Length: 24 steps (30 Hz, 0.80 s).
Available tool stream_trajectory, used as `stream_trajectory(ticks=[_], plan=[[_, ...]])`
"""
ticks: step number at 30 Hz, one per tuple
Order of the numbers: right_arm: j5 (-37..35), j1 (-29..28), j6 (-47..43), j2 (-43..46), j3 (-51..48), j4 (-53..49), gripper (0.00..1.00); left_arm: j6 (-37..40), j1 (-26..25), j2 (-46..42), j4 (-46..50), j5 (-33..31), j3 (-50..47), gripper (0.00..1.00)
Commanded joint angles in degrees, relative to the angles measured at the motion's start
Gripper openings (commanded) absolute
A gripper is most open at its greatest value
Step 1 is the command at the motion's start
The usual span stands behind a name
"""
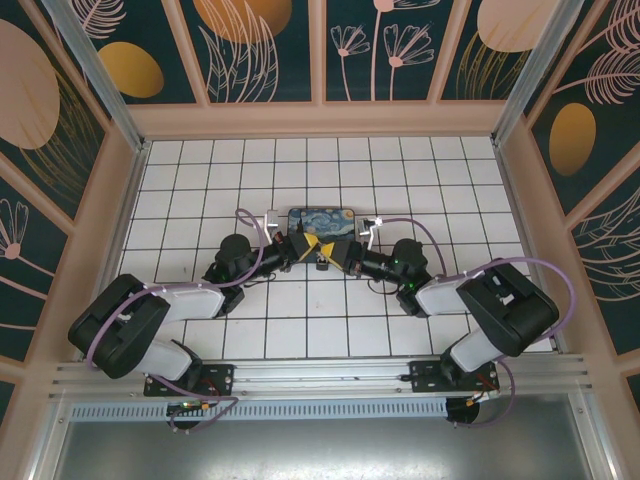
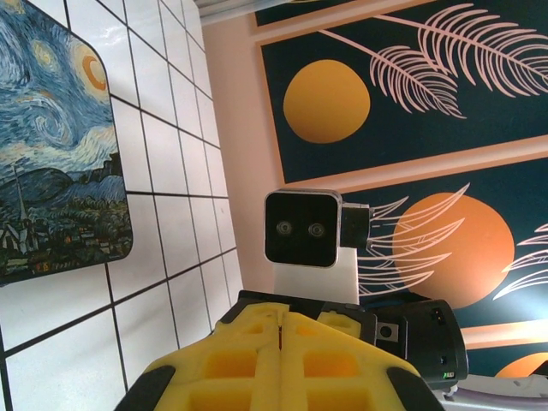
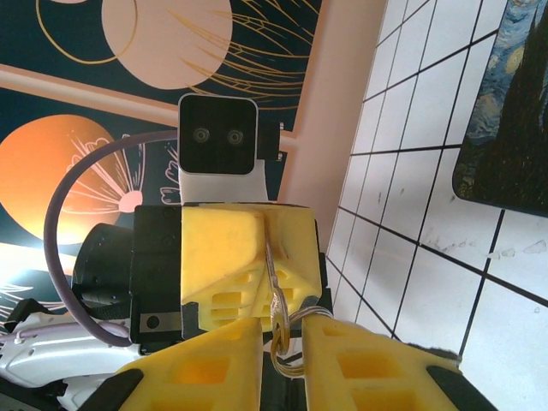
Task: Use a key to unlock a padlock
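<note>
Surface (image 1: pixel 200 180): white tiles, dark grid lines. Mat (image 1: pixel 321 222): blue-and-yellow swirl painting. Walls (image 1: pixel 180 60): dark teal, orange discs, pale leaf outlines.

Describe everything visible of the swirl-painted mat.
The swirl-painted mat is a thin rectangle with rounded corners. Its top looks printed, with blue and yellow swirls, a dark spire shape and a small village, and its edge is dark. It lies flat on the white tiled table, long side running left to right. The left gripper and right gripper meet above its near edge; they do not touch it.
</note>
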<state>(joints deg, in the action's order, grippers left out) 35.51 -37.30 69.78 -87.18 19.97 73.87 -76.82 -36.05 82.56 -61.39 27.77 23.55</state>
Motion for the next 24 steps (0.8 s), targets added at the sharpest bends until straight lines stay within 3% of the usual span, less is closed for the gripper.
stream_trajectory(ticks=[1, 8, 19, 24], plan=[[-1.4, -0.3, 0.8, -0.6, 0.9, 4.0, 0.19, -0.4, 0.1, 0.4, -3.3, 0.5, -0.8, 0.0], [-1.8, 0.9, 1.1, 0.1, 0.7, 3.2, 0.24, -0.1, 0.1, 0.3, -3.7, 1.1, -0.8, 0.0], [-2.1, 1.0, 1.1, -0.2, 1.5, 2.8, 0.22, 0.1, 0.0, 0.2, -4.0, 1.9, -1.1, 0.0], [-3.1, 1.4, -0.2, 1.5, 0.5, -1.2, 0.31, 0.3, 0.0, -0.2, -3.1, 0.9, -1.3, 0.0]])
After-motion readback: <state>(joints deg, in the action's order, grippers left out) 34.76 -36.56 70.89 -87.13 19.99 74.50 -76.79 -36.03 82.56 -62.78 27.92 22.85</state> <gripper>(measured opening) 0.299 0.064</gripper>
